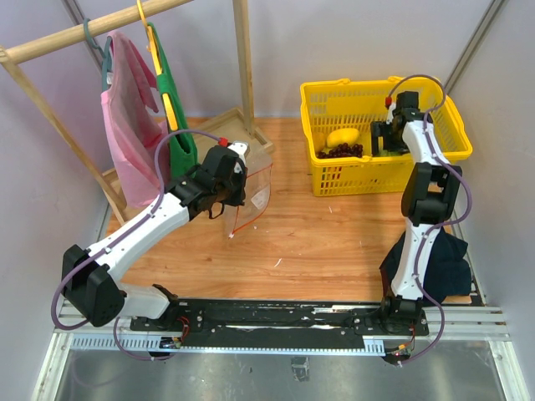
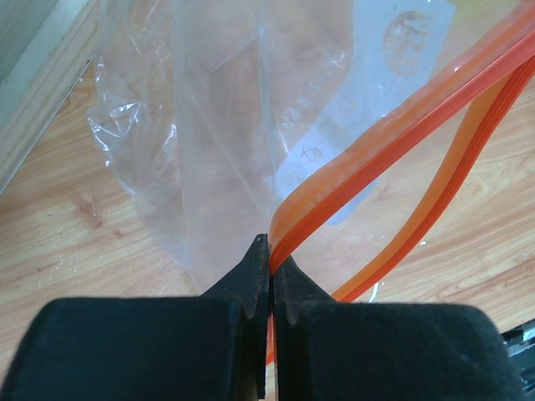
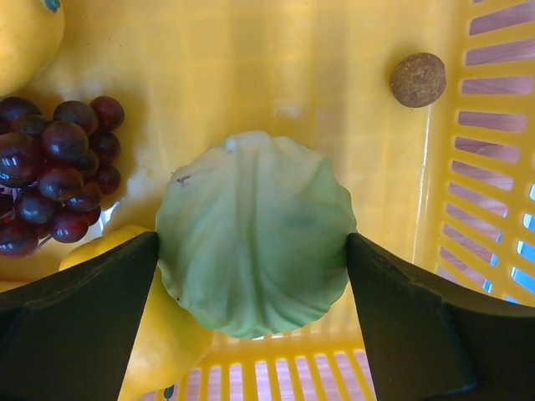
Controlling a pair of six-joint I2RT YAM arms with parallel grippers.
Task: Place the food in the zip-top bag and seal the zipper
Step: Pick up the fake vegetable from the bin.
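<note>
The left gripper [image 2: 269,251] is clamped on one lip of the zipper [image 2: 401,125], holding the bag [image 2: 217,125] up over the left half of the table [image 1: 334,234]. The other lip hangs loose below it, so the mouth gapes. Nothing shows inside the bag; it looks empty.

All the food sits in the basket [image 3: 485,167] at the far right, well apart from the bag. It holds the cabbage [image 3: 251,209], the grapes [image 3: 54,167] to its left, a lemon [image 3: 21,33] in the corner, a second yellow piece [image 3: 163,342] partly under the cabbage, and a small brown disc [image 3: 418,79].

The right gripper [image 3: 252,251] is down in the basket with its fingers spread wide on either side of the cabbage. Their inner faces meet its outline, but whether they already press on it cannot be told from this view.

The cabbage is probably a light, hollow toy: stiff, smooth and rounded, so it could squirt out of a shallow pinch. A hold across its widest part, as the fingers now stand, seems best.

The bag is thin, floppy and slippery. Only the zipper has any stiffness, so that is the sensible place to grip it. The film below will likely sag and narrow the mouth.
</note>
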